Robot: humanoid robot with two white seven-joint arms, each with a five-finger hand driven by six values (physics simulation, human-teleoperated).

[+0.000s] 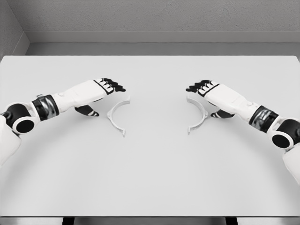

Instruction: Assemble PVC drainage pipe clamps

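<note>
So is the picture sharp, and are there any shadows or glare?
Head view: sharp throughout, no blur or glare; lighting soft and even; the white clamp halves barely stand out from the pale table; faint shadows show beneath the left hand and right hand.

Two clamp halves lay on the tabletop [150,178] near the middle of the frame, well apart from each other. The left clamp half [117,115] was left of centre and the right clamp half [198,115] right of centre. The left hand [106,89] was just beside the left half, on its upper left. The right hand [207,91] was at the upper right of the right half.
</note>
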